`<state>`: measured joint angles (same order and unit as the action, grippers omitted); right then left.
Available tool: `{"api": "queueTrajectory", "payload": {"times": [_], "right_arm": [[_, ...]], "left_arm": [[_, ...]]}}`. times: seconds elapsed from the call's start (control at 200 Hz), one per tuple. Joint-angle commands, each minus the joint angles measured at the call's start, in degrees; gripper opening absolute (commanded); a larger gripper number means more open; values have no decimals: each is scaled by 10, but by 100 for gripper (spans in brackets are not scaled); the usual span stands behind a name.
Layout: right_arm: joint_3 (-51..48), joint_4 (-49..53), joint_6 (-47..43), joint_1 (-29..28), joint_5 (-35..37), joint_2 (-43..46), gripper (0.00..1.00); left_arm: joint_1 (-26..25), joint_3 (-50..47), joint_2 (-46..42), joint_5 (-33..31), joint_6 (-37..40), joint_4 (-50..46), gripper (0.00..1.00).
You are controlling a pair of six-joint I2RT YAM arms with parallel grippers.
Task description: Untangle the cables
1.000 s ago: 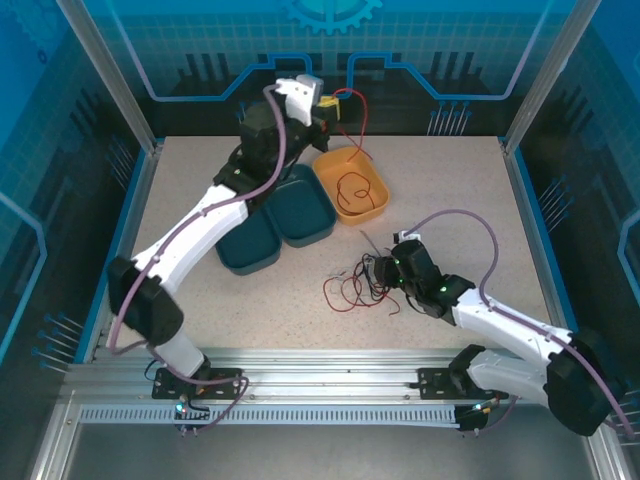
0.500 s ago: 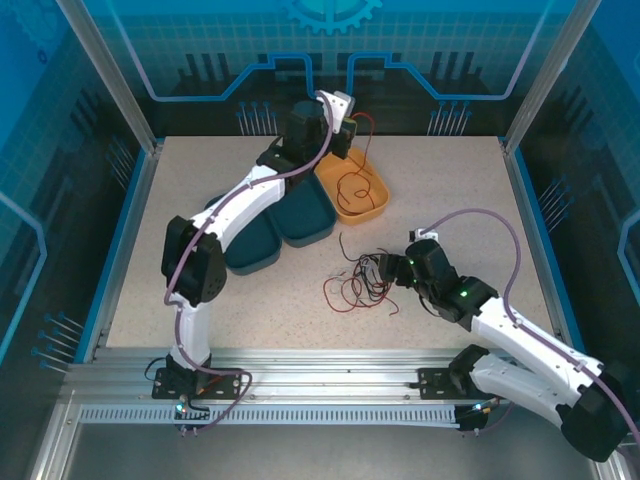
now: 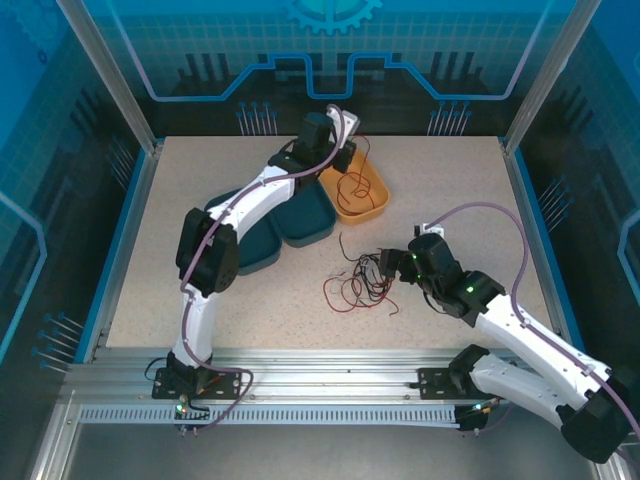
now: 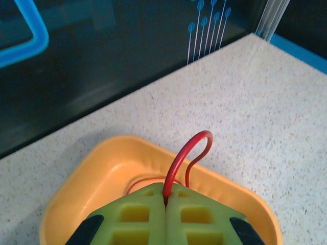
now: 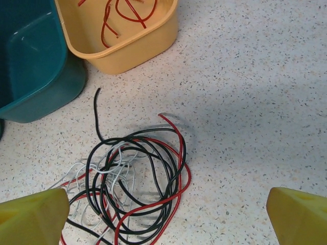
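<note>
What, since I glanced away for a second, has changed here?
The left fingers, shut on the red cable throughout, swung right and lowered over the orange tray. The right fingers opened wide above the tangle, apparently letting it go. The tangle barely shifted; the teal trays stayed put.

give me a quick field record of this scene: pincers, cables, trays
left pincer: shut on red cable, above orange tray
right pincer: open, holding nothing, above the tangle
red cable: runs from the left pincer down into the orange tray, loops lying inside
tangle: black, red and whitish cables, knotted together on the table, just in front of the orange tray
teal trays: two, side by side, left of the orange tray, partly under the left arm
</note>
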<state>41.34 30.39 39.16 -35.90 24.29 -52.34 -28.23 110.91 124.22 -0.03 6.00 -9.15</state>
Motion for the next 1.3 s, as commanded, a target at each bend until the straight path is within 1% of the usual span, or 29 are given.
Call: {"api": "queueTrajectory", "payload": {"times": [0.0,0.15,0.31,0.48,0.71,0.725,0.77,0.981,1.071,1.141,1.206,1.296], "right_arm": [[26,41,18,10,21,-18,100],[48,72,35,13,35,-47,100],[71,106,54,15,50,-71,100],[87,132,71,16,57,-84,100],[87,151,79,18,60,-92,100],[101,152,79,18,60,-92,100],[104,154,81,18,61,-92,100],[107,164,92,19,70,-90,100],[109,164,93,19,70,-89,100],[112,163,92,19,69,-90,100],[115,161,89,19,68,-92,100],[119,160,87,20,66,-95,100]], "left_arm": [[6,28,16,3,-1,-41,0],[5,36,36,2,-4,-57,0],[5,78,69,3,-15,-93,0],[5,126,106,-18,-23,-139,0],[6,195,160,-72,-48,-196,0],[6,197,162,-75,-50,-199,0],[6,206,169,-80,-53,-205,0],[5,210,185,-73,-42,-209,0],[3,210,189,-65,-37,-213,6],[1,209,188,-60,-36,-214,9],[-1,210,186,-56,-35,-215,15],[-4,209,181,-48,-37,-217,20]]}}
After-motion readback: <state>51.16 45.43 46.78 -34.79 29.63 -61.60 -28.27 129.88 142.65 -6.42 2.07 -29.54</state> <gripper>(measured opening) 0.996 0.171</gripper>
